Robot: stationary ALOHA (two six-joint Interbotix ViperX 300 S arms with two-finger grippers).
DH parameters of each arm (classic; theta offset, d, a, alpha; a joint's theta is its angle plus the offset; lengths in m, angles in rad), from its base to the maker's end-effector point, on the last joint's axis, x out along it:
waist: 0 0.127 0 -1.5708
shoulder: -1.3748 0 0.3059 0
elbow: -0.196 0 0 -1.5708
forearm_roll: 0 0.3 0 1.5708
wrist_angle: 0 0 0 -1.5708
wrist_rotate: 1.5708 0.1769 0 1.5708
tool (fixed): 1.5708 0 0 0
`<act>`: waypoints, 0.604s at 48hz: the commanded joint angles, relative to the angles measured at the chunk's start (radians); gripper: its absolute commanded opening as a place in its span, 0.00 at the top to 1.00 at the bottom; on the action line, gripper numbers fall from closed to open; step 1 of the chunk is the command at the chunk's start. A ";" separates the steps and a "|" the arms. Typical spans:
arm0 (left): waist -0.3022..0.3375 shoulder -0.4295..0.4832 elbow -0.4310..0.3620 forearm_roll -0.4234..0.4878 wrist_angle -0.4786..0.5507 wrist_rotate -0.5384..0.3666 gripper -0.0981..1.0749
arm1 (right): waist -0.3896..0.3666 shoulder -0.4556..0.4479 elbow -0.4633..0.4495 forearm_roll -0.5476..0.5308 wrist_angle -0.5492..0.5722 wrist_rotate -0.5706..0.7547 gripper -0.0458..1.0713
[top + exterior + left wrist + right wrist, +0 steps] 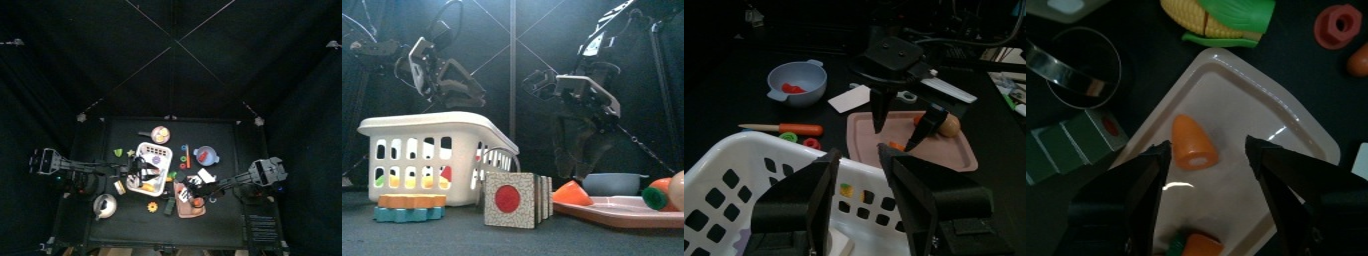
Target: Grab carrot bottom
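Observation:
The carrot bottom (1192,142) is a short bright-orange cone lying on the cutting board (1280,110). My right gripper (1208,150) is open and low over the board, one jaw on each side of the carrot, not closed on it. In the front view the carrot (572,192) lies at the board's (629,212) left end, with the right arm hanging above it. My left gripper (858,160) is open and empty over the white basket (751,200). From it I see the right gripper's fingers (879,112) down on the board (951,152).
A toy corn (1224,15), a red ring (1340,25) and a metal cup (1073,65) lie around the board. A blue bowl (795,82) and an orange-handled toy utensil lie beyond the basket. A small card box (516,198) stands in front.

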 commanded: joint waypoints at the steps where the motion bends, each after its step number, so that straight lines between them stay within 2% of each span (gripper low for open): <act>1: 0.005 -0.002 -0.011 0.002 -0.002 -0.002 0.25 | -0.003 -0.034 0.002 0.005 -0.032 -0.054 0.13; 14: 0.005 -0.002 -0.006 0.002 -0.003 -0.002 0.25 | -0.003 0.000 0.009 0.029 -0.121 -0.066 0.13; 29: 0.005 -0.002 -0.006 0.002 -0.003 -0.002 0.25 | -0.005 0.037 0.008 0.035 -0.127 -0.066 0.17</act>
